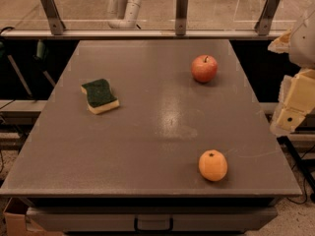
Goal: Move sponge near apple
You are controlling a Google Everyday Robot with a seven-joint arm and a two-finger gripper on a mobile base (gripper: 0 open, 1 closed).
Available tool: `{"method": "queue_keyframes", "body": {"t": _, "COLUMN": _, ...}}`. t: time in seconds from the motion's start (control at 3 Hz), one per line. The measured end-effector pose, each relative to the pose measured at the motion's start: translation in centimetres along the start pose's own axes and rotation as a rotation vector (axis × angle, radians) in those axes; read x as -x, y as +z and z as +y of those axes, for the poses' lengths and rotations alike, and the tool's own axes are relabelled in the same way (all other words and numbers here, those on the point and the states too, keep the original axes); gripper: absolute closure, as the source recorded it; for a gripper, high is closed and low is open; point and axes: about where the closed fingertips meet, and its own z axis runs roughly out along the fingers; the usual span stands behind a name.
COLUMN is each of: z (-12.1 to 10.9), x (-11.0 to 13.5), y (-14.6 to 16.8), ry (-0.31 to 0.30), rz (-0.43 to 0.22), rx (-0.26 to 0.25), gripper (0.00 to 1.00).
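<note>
The sponge (100, 96), with a dark green scrub top and a pale yellow base, lies flat on the left side of the grey table (147, 132). The red apple (204, 68) with a short dark stem stands at the far right of the table, well apart from the sponge. My gripper (294, 104) is a pale yellowish shape at the right edge of the view. It hangs beyond the table's right edge, far from the sponge, and touches nothing on the table.
An orange round fruit (213, 165) sits at the near right of the table. A rail with metal brackets (181, 14) runs behind the far edge. A drawer handle (153, 224) shows below the front edge. A cardboard box (14, 218) stands at the lower left.
</note>
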Motion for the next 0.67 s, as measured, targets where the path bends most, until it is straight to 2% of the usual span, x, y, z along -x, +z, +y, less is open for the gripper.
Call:
{"method": "queue_keyframes", "body": {"t": 0.33, "z": 0.0, "x": 0.0, "y": 0.0, "ry": 0.0, "rz": 0.0, "rx": 0.0, "gripper": 0.0}}
{"method": "queue_keyframes", "body": {"t": 0.67, "z": -0.3, "x": 3.5, "y": 2.0, "ry": -0.061, "rz": -0.067, "rx": 0.018, "gripper": 0.0}}
